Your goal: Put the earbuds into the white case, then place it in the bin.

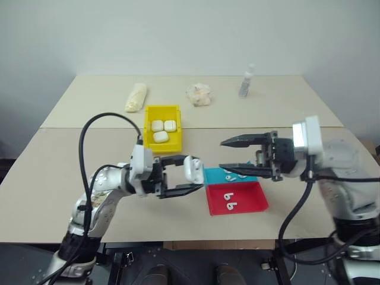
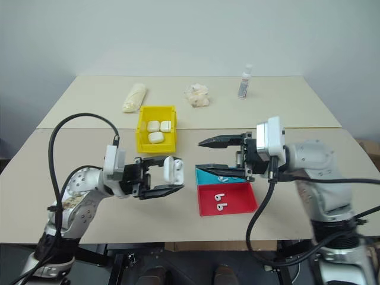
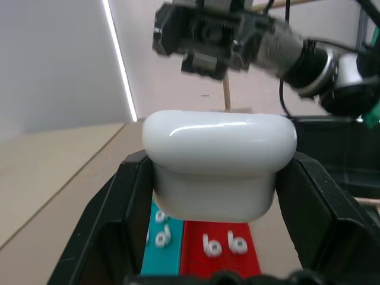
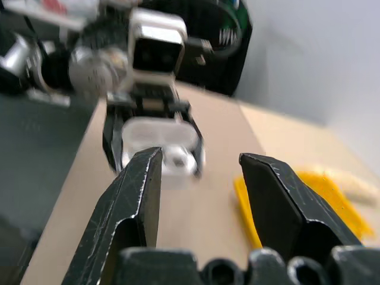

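My left gripper [image 1: 187, 174] is shut on the white case [image 1: 194, 168], holding it above the table in front of the bin. The case [image 3: 218, 159] sits between both left fingers, and in the right wrist view the case [image 4: 159, 144] seems to have its lid raised. Facing it from the right, my right gripper [image 1: 224, 155] is open with nothing between its fingers, a short gap from the case. The yellow bin [image 1: 148, 126] holds three white cases. Two earbuds [image 1: 228, 196] lie in the red tray, and more earbuds [image 1: 230, 176] lie in the blue tray.
The red tray [image 1: 252, 202] and blue tray [image 1: 212, 176] sit side by side under my right gripper. At the back of the table are a small clear bottle [image 1: 246, 82], a crumpled pale lump [image 1: 199, 95] and a pale rolled bundle [image 1: 136, 97].
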